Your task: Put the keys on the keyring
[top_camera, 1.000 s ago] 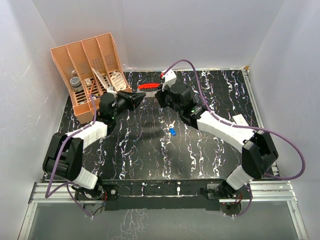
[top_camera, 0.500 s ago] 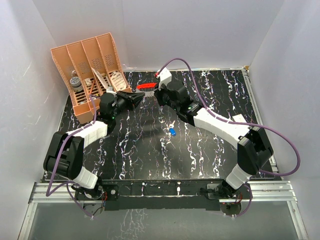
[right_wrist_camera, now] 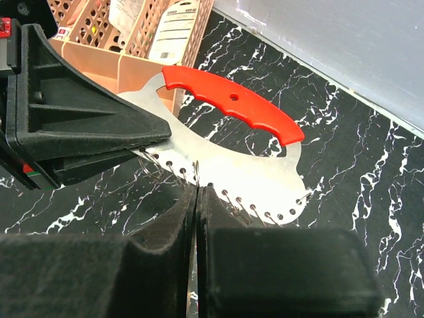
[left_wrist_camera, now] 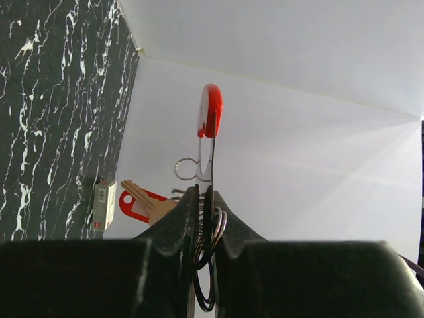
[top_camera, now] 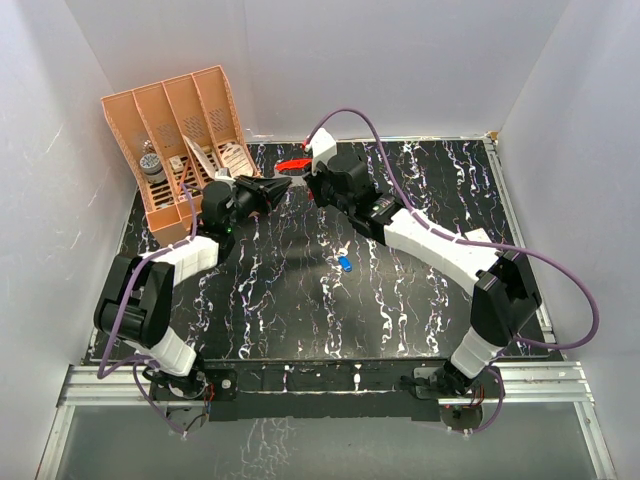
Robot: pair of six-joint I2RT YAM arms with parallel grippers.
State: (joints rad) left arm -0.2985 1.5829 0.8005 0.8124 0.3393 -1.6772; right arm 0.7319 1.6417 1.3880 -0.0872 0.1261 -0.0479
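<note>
Claws crowding the keyring point(right_wrist_camera: 233, 101)
The left claw point(left_wrist_camera: 204, 193) is clenching it tight; the right claw point(right_wrist_camera: 198, 192), fully closed, is hovering with the holed edge just ahead.

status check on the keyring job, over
Left gripper shut on keyring, held off the table. Right gripper shut, tip at its holed edge. Blue key loose on table, not on ring. No obstruction seen.
</note>
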